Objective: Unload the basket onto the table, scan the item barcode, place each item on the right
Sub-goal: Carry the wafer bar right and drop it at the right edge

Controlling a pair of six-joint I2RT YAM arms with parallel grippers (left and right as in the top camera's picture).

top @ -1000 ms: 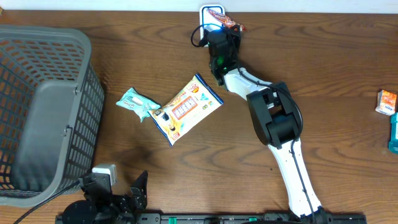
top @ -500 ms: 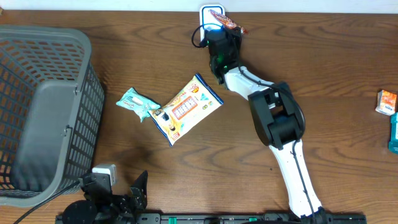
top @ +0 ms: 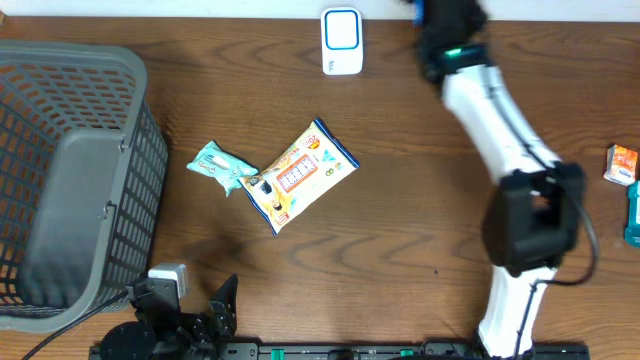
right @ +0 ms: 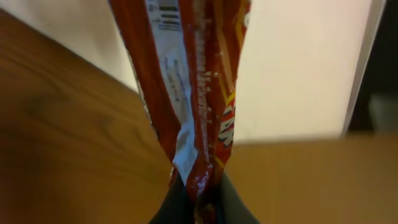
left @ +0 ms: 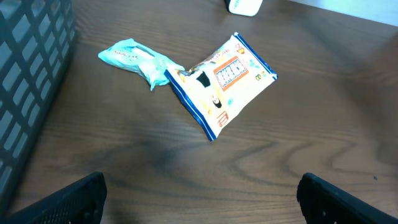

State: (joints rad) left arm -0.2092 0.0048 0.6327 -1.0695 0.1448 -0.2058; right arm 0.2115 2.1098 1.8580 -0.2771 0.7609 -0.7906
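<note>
A red snack packet (right: pixel 189 87) with white printed panels hangs up out of my right gripper (right: pixel 199 208), which is shut on its lower end. In the overhead view that gripper (top: pixel 438 14) is at the table's back edge, right of the white, blue-rimmed scanner (top: pixel 341 40), and the packet is hidden by the arm. The scanner (left: pixel 244 5) shows at the top edge of the left wrist view. My left gripper (left: pixel 200 190) is open high over bare wood at the front left, holding nothing.
A yellow-and-white snack bag (top: pixel 300 176) and a teal packet (top: pixel 221 165) lie mid-table. A grey mesh basket (top: pixel 140 150) fills the left side. An orange box (top: pixel 622 163) and a teal item (top: pixel 633 214) sit at the right edge.
My right arm has swung from over the scanner to the right along the back edge, carrying the red packet. The scanner is now uncovered. The left arm has not moved.
</note>
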